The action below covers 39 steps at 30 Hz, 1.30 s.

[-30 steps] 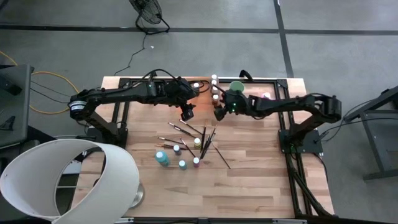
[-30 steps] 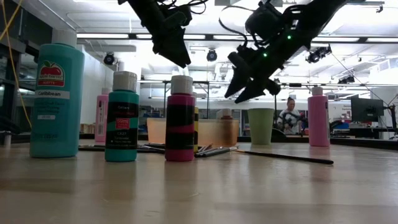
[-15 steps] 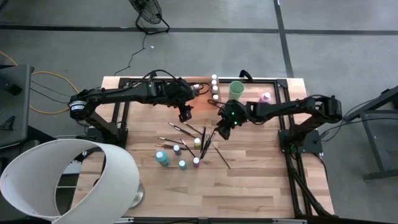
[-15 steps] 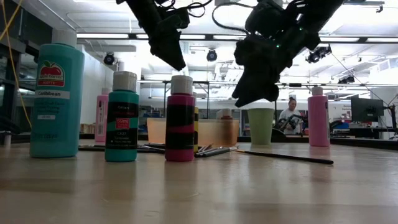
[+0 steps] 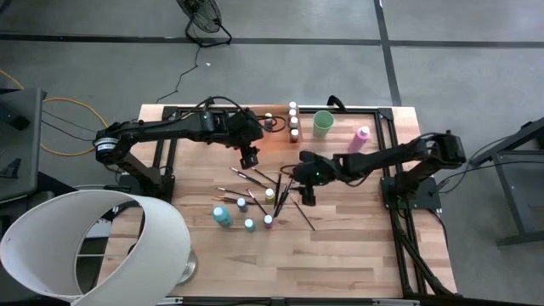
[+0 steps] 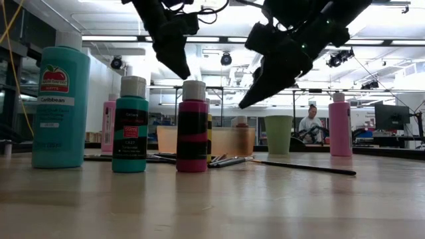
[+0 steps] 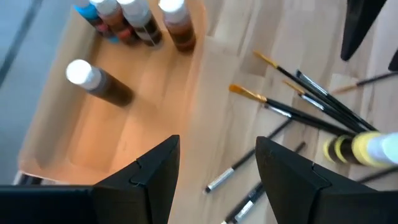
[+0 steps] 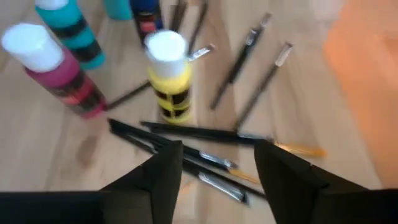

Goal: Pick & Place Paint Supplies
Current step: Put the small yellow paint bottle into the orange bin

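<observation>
Several thin dark-handled paintbrushes (image 5: 276,189) lie scattered on the wooden table. Beside them small paint bottles stand upright: yellow (image 8: 168,78), pink (image 8: 59,71), teal (image 8: 69,28). A larger teal bottle (image 5: 221,216) stands nearer the front. My right gripper (image 8: 217,180) hangs open above the brushes, close to the yellow bottle (image 5: 269,195), touching nothing. My left gripper (image 7: 217,180) hovers open over the table beside the orange tray (image 7: 68,155), which holds several bottles (image 7: 134,18); one brown bottle (image 7: 99,84) stands apart from the others in it.
A light green cup (image 5: 323,123) and a tall pink bottle (image 5: 363,136) stand at the table's far right. A white lampshade (image 5: 93,242) overhangs the near left corner. Bare wood lies toward the near edge (image 5: 340,263).
My right gripper has swung from beside the green cup toward the table's near edge and a little down, rolling its wrist, and now hangs over the brushes. The bottles and brushes have stayed where they were.
</observation>
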Tool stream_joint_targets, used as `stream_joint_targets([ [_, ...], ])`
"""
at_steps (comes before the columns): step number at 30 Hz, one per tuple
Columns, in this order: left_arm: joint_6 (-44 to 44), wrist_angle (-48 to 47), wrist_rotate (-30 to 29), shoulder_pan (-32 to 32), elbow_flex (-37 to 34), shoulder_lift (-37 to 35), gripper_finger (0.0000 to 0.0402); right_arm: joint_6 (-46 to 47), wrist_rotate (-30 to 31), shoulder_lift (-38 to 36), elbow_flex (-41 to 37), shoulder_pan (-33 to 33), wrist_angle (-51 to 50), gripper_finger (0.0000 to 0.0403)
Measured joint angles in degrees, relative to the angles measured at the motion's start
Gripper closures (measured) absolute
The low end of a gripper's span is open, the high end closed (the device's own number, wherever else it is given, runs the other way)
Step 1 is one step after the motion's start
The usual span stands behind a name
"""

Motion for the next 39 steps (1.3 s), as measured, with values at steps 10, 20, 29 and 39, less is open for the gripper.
stream_joint_targets([
  [10,0.4,-2.7,1.6,0.0,0.0,0.0,0.0199,1.7,3.3,11.9,-0.2,4.3,16.2,0.0136],
  [20,1.1,-3.7,1.6,0.0,0.0,0.0,0.0199,6.1,5.2,22.0,0.0,4.6,30.2,0.0143],
  [29,1.1,-4.0,1.6,0.0,0.0,0.0,0.0199,5.2,4.9,23.6,0.0,5.0,34.2,0.0161],
  [39,1.0,-3.6,1.5,0.0,0.0,0.0,0.0199,4.3,4.7,24.0,0.0,5.0,37.3,0.0213],
])
